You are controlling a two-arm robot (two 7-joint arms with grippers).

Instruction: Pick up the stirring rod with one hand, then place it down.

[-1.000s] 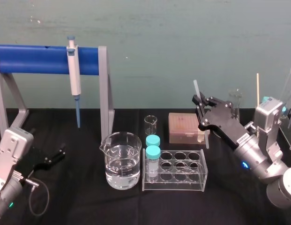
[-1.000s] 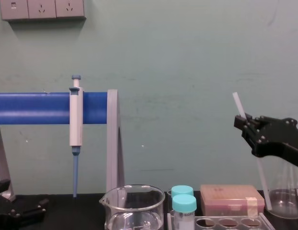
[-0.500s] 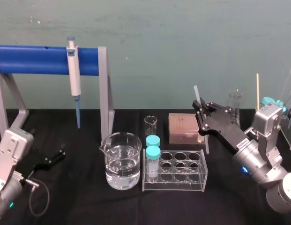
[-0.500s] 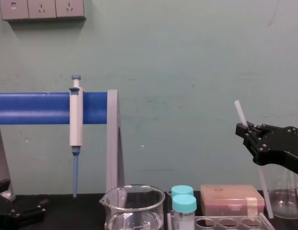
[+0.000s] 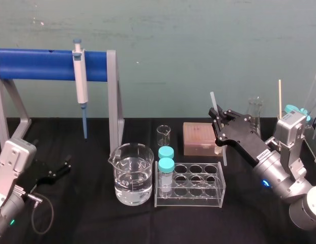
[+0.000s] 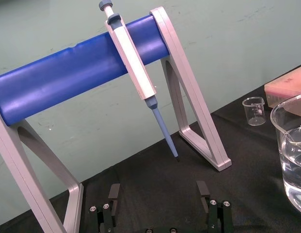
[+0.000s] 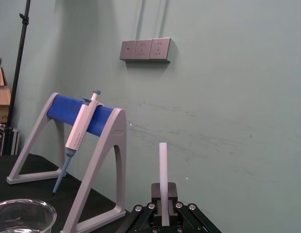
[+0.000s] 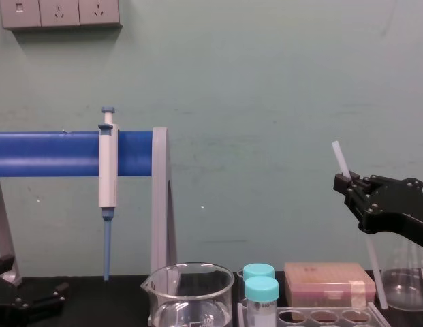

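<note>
- The black, angular right gripper (image 5: 217, 116) is raised over the right side of the black table (image 5: 86, 213). Its two jointed fingers (image 7: 172, 192) are clenched on a long, thin, translucent-white stirring rod (image 5: 212, 100).
- The stirring rod is pinched between the fingertips and stands nearly upright with a slight tilt. A short length pokes up above the fingers, and the longer part runs down below them.
- Whether the rod's lower end touches the table cannot be told.
- Just below and beside the fingers sits a flat pinkish-brown box (image 5: 198, 138).
- Lower still, on the side toward the other arm, is a clear plastic rack (image 5: 191, 188) holding two teal-capped vials (image 5: 166, 165).
- A large glass beaker (image 5: 131, 175) part-filled with clear liquid stands beyond the rack, well apart from the gripping fingers.
- The black left gripper (image 6: 158, 193) rests low at the table's left side. Its fingers are spread apart and released, with nothing between them.
- Ahead of those parted fingers rises a blue-barred stand (image 5: 40, 64) on grey legs. A white-and-blue pipette (image 5: 80, 76) hangs from it, tip pointing down.
</note>
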